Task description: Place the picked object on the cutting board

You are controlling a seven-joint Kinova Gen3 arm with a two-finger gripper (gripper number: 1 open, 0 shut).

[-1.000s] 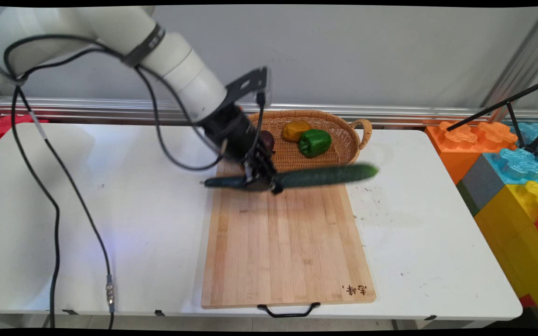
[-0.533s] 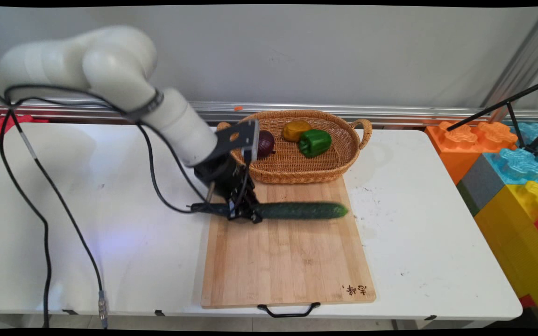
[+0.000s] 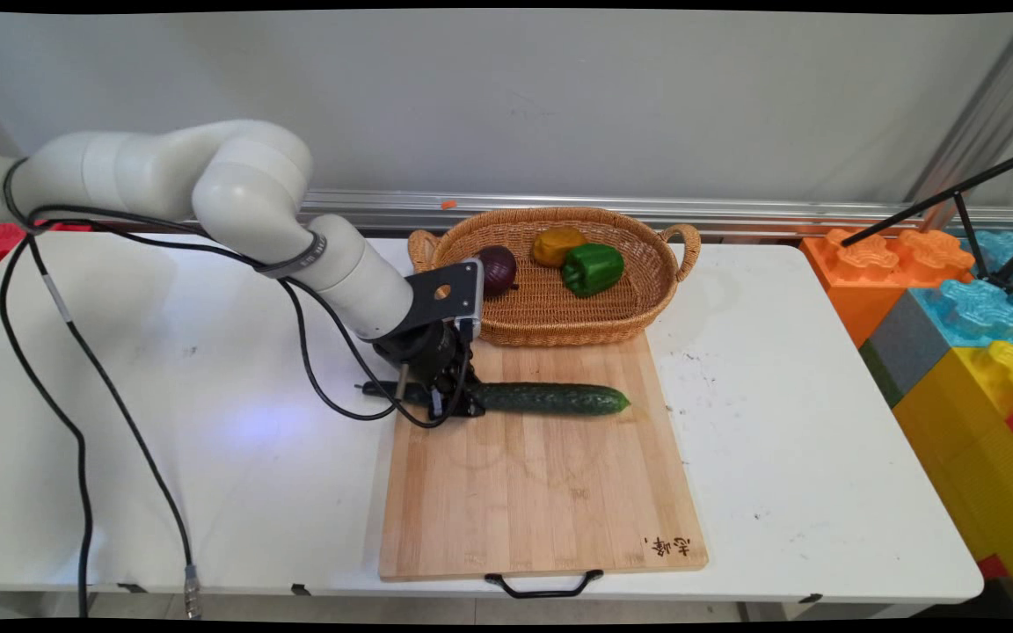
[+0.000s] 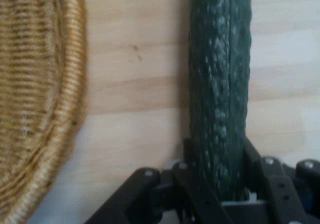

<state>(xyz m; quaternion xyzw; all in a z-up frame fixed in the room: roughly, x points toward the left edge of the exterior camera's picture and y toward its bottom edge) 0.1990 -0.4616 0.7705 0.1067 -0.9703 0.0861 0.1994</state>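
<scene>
A long dark green cucumber [image 3: 550, 398] lies across the far part of the bamboo cutting board [image 3: 542, 492], its left end sticking out over the board's left edge. My gripper [image 3: 452, 406] is shut on the cucumber near that left end, down at board level. In the hand view the cucumber [image 4: 220, 84] runs up the picture from between the two black fingers [image 4: 192, 184], over the light wood, with the basket's woven wall [image 4: 35, 94] at the left.
A wicker basket [image 3: 638, 303] stands just behind the board and holds a purple onion [image 3: 498, 270], an orange-brown vegetable [image 3: 557, 245] and a green pepper [image 3: 593, 268]. Big coloured blocks [image 3: 955, 316] stand off the table's right end. Black cables [image 3: 120, 404] hang at the left.
My gripper has come down and toward the near side with the cucumber, from in front of the basket's rim to the board. The cucumber now rests on the board.
</scene>
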